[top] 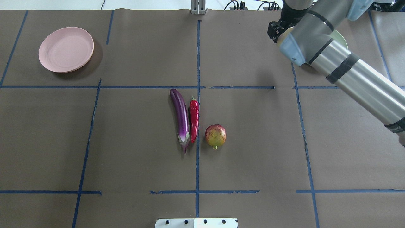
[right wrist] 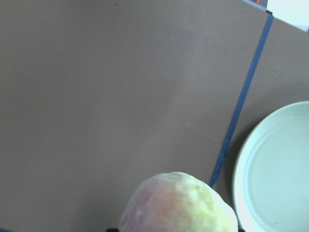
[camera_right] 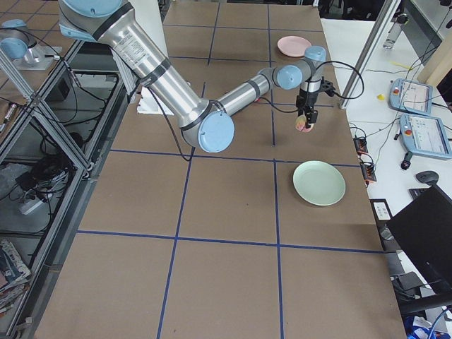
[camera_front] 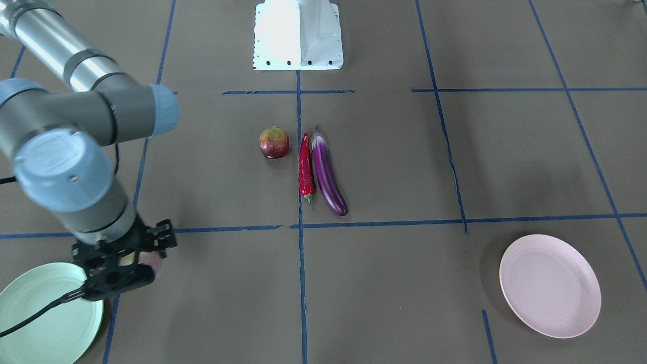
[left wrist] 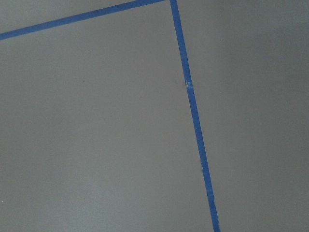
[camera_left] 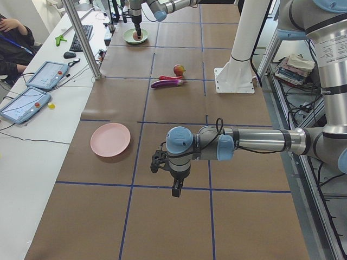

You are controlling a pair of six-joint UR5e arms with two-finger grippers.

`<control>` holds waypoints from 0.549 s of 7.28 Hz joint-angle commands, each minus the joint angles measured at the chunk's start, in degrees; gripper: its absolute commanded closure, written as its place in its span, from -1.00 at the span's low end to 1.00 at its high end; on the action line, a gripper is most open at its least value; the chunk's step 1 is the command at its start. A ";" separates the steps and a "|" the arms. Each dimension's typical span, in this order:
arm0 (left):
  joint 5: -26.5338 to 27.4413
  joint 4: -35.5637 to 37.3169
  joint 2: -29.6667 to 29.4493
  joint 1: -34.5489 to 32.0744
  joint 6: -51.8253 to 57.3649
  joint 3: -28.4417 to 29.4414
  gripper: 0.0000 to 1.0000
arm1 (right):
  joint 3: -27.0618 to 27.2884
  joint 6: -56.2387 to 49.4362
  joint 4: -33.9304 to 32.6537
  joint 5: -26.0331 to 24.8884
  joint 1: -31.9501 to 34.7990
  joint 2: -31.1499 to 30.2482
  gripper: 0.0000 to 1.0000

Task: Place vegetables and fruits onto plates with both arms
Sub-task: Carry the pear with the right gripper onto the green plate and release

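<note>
My right gripper (camera_front: 124,265) is shut on the pale green-pink peach (right wrist: 178,205) and holds it above the table, at the edge of the mint green plate (camera_front: 45,313). In the right wrist view the plate (right wrist: 275,169) lies just right of the peach. The pink plate (camera_front: 550,285) stands empty at the other far corner. The purple eggplant (camera_front: 327,174), red chili (camera_front: 305,167) and pomegranate (camera_front: 274,142) lie side by side at the table's middle. My left gripper (camera_left: 176,184) hangs over bare table, near the pink plate (camera_left: 110,139); I cannot tell whether it is open.
The white pedestal (camera_front: 298,35) stands at the robot's edge of the table. Blue tape lines (top: 197,95) cross the brown table cover. In the exterior left view, tablets (camera_left: 24,103) and a seated person (camera_left: 13,32) are beside the table.
</note>
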 commanded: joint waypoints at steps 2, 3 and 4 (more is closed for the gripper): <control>0.00 -0.01 0.00 0.02 0.00 -0.09 -1.00 | -11.96 -10.76 13.10 4.80 6.91 -5.34 0.96; 0.00 -0.01 0.00 0.11 0.09 0.00 -1.00 | -12.50 -10.68 17.55 5.94 7.00 -8.84 0.94; 0.00 -0.09 0.00 0.11 0.09 0.00 -1.00 | -13.03 -10.77 18.21 5.95 7.01 -10.44 0.88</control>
